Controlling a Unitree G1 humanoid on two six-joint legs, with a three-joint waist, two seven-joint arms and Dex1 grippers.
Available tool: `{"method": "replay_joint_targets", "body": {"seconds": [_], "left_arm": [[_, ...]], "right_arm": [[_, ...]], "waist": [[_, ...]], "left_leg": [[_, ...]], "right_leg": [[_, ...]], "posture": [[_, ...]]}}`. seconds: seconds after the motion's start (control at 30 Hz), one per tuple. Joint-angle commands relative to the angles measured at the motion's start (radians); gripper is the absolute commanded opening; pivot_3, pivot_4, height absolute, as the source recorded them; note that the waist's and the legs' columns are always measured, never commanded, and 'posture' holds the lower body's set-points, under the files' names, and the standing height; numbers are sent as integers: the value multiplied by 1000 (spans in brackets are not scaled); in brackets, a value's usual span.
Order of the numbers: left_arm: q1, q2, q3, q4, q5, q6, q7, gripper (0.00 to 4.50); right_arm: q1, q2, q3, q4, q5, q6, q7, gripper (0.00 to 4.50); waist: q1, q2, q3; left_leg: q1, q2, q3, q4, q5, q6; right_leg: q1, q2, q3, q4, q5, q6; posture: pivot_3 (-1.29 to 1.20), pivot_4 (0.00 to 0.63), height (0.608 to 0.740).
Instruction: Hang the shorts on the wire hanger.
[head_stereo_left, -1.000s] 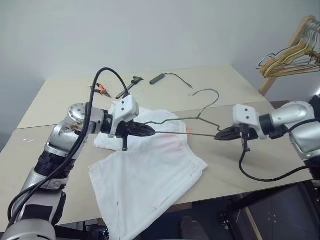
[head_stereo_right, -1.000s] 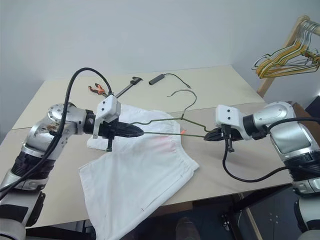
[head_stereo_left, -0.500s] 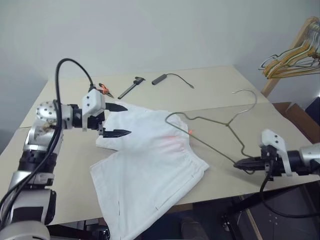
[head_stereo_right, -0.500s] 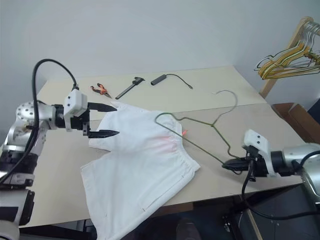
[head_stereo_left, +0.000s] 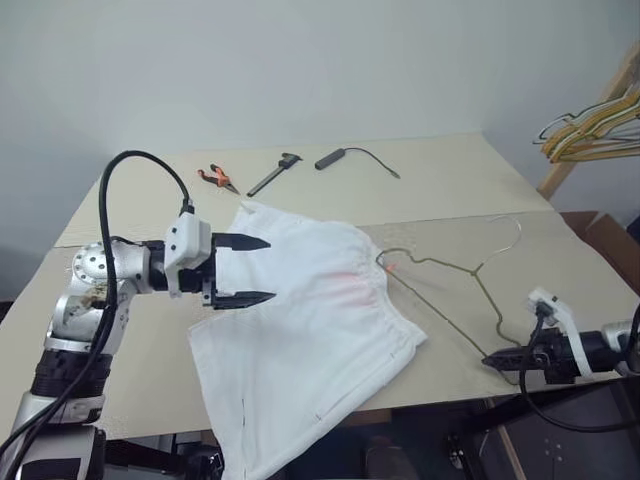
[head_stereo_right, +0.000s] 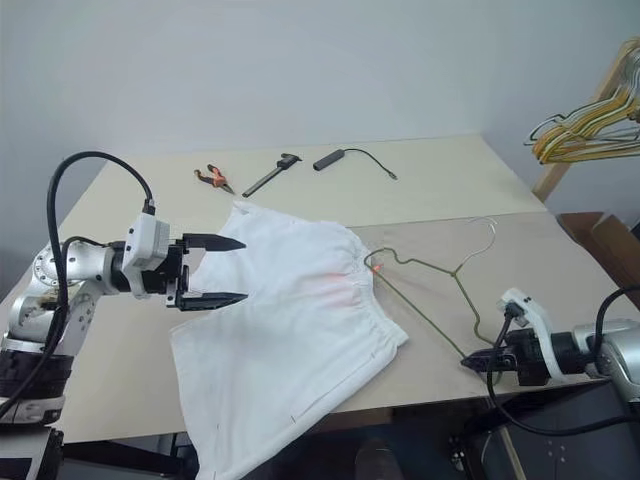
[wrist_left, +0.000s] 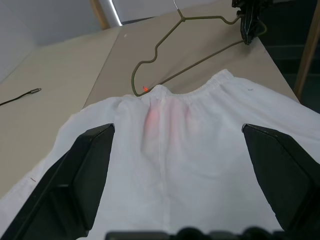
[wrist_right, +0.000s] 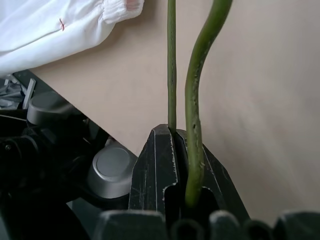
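— What's changed for you since a second ago?
— Your left claw (head_stereo_left: 248, 270) let go, now spread over the white cloth shorts (head_stereo_left: 300, 330) mid-desk (head_stereo_left: 130, 200). Your right claw (head_stereo_left: 492, 360), at four o'clock, pinches the thin grey-olive wire hanger (head_stereo_left: 455, 290), lowered flat.

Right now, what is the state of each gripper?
Left gripper: open, holding nothing, over the shorts.
Right gripper: shut on the wire hanger.

The shorts (head_stereo_left: 300, 340) hang over the table's (head_stereo_left: 120, 370) near edge, so the lower leg's hem drops close to the bottom of the head views. Where the wire hanger (head_stereo_right: 440, 290) meets the waistband, whether wire lies over or under cloth is too fine to tell. The bunch of hangers (head_stereo_left: 590, 125) is cut by the right edge.
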Motion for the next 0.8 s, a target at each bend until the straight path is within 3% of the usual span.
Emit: {"method": "replay_joint_targets", "body": {"seconds": [0.03, 0.3, 0.6, 0.8], "left_arm": [[5, 19, 38, -50, -24, 4, 12, 4449], [21, 28, 39, -64, -30, 4, 13, 4449], [3, 24, 32, -52, -24, 2, 15, 4449], [24, 28, 38, -72, -18, -3, 29, 4449]], "right_arm": [[31, -40, -53, 33, 18, 15, 23, 0], [113, -63, -99, -7, 49, 16, 35, 0], [-30, -16, -29, 9, 59, 25, 62, 0], [-105, -12, 95, 18, 29, 18, 114, 0]], "waist": [[8, 0, 0], [24, 0, 1], [24, 0, 1], [29, 0, 1]], "left_leg": [[0, 0, 0, 0, 0, 0], [0, 0, 8, 0, 0, 0], [0, 1, 10, 0, 0, 0], [0, 1, 10, 0, 0, 0]], "right_leg": [[0, 0, 0, 0, 0, 0], [0, 0, 0, 0, 0, 0], [0, 1, 0, -1, 0, 0], [0, 1, 0, -1, 0, 0]], "posture": [[-39, 75, 740], [-40, 76, 740], [-28, 70, 740], [-4, 69, 740]]}}
